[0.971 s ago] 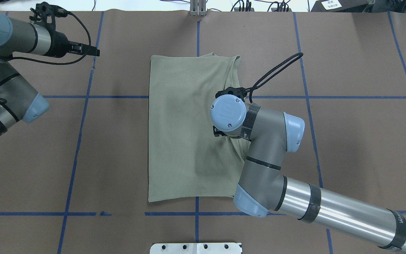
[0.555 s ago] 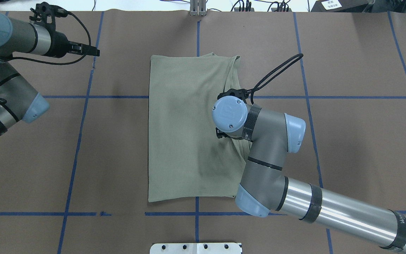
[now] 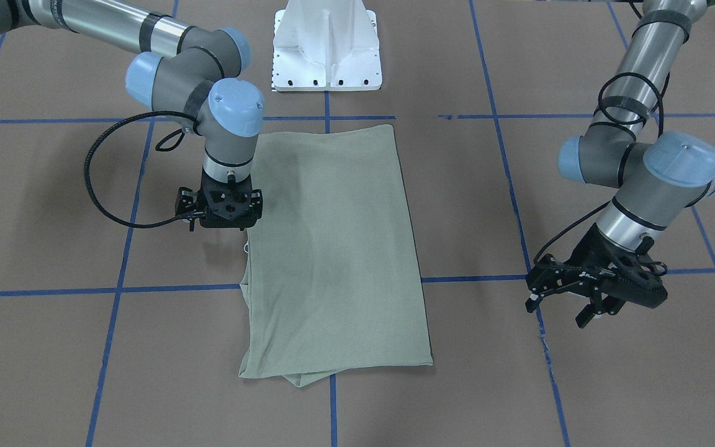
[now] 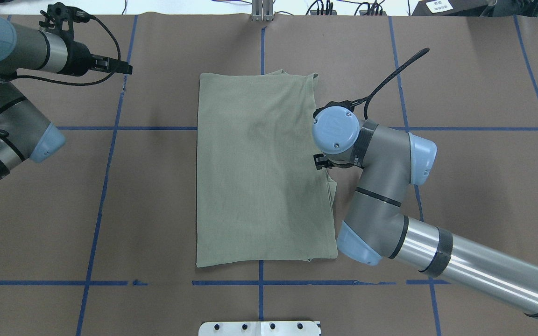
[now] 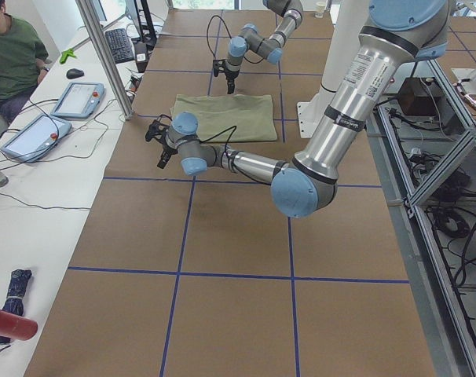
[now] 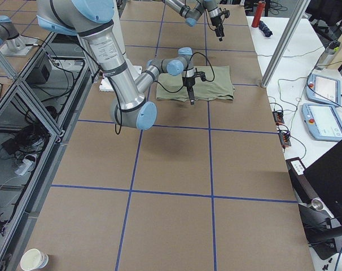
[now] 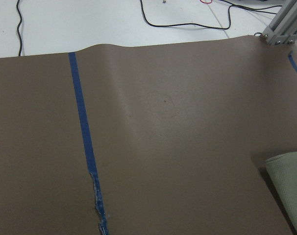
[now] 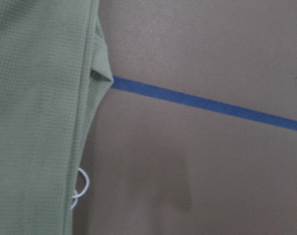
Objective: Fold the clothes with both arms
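Since 0.6 s ago: right gripper (image 3: pixel 228 214) off the middle of the shirt (image 4: pixel 259 177), now out over its robot-right long edge, pointing down. Jaws wide open. Near part of the shirt's right side spread wider than before, near right corner further out. Cable (image 4: pixel 390 77) by that gripper still a loop, only seen edge-on from the top. Left gripper (image 3: pixel 556 312) unchanged, well apart from the shirt over bare table (image 4: pixel 460 186), jaws apart, gripping nothing.

Shirt flat at table centre, folded to a long rectangle. Long axis straight away from the white base (image 3: pixel 326 56), short edges near and far. Stacked layers showing at far end and along right edge. White loop (image 8: pixel 81 188) poking out from right edge, just beside right gripper. Neck direction not readable.
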You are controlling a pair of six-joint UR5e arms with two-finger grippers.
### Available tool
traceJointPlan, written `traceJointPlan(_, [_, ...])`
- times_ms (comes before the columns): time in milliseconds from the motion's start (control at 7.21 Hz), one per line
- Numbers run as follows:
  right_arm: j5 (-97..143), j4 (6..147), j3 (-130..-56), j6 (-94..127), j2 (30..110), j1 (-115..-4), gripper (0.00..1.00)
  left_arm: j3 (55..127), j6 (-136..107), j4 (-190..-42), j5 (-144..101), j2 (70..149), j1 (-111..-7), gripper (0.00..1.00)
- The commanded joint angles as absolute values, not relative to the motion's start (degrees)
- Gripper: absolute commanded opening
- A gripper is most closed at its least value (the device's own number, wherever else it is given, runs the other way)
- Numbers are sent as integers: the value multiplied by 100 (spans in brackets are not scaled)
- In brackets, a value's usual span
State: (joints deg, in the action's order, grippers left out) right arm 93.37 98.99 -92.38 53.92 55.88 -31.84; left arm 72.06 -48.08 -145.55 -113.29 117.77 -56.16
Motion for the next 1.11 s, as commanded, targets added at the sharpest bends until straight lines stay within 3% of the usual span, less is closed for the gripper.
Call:
traceJointPlan(0, [9552,9818,-9429,5194,5730,-3427,100,7233,-4825,-14555,-11477,11777,-5616,100])
traceJointPlan(555, [10195,9565,-11054,5824,6212,-3524,100,8022,-5396,-14511,-11628,11357,-5555,100])
traceJointPlan(971, [10512,7519,-11416,7026,7231,-3516,100,9582,-6290,-13591,-11593,10918,-4960,100])
